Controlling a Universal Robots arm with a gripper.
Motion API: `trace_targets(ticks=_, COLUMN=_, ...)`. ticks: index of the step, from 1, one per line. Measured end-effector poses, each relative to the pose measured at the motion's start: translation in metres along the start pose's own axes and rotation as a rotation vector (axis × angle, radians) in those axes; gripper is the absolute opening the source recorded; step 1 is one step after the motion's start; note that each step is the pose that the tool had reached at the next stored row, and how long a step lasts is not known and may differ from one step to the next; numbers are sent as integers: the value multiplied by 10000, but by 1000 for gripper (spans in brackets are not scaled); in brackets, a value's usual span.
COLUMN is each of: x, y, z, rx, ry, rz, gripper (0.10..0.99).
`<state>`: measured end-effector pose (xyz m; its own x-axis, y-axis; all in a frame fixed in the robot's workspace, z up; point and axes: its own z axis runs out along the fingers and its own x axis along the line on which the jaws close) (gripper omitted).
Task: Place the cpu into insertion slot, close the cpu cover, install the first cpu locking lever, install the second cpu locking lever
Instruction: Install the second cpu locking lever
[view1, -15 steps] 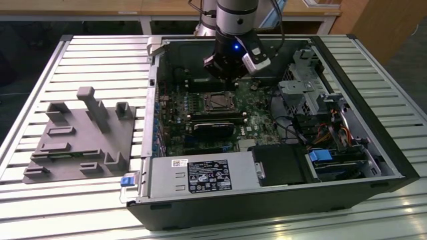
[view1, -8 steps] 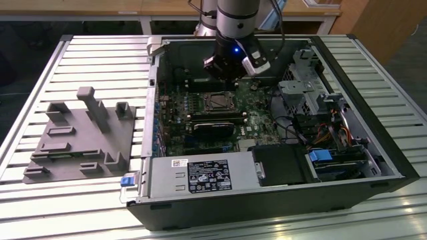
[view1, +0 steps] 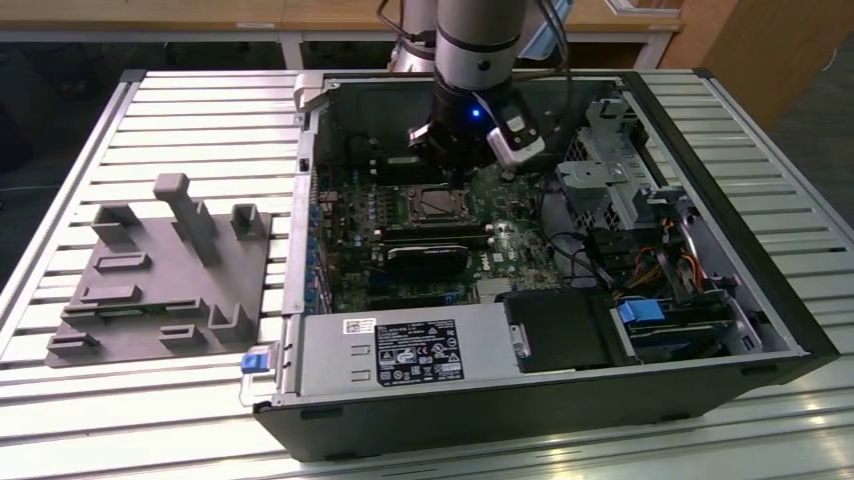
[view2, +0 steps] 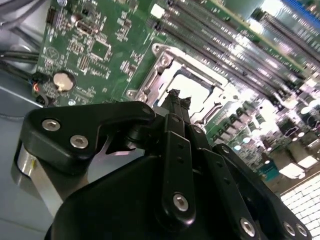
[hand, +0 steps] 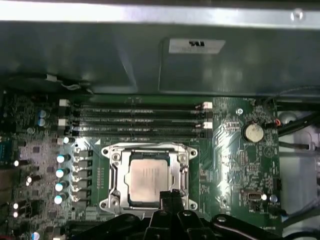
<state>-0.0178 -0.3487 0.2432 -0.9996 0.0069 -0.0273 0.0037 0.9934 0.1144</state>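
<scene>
The arm reaches straight down into the open computer case on the tabletop, its gripper with jaws together just above the socket edge. In the first wrist view the cpu sits in its slot, the cpu cover down around it.

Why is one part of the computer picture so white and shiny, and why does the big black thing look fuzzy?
In the second wrist view, glare whitens the board by the memory slots, and the near end effector looks soft. In the first wrist view, the cpu shines evenly inside its cover, while the case wall stays dim. In the exterior view, the table slats gleam.
</scene>
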Motion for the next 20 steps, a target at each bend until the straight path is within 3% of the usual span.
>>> trace_targets(ticks=9, x=0, y=-172, z=-8, rx=0, ry=0, rz=0, gripper=106)
trace_targets(ticks=20, x=15, y=-241, z=50, rx=0, ry=2, rz=-1, gripper=106)
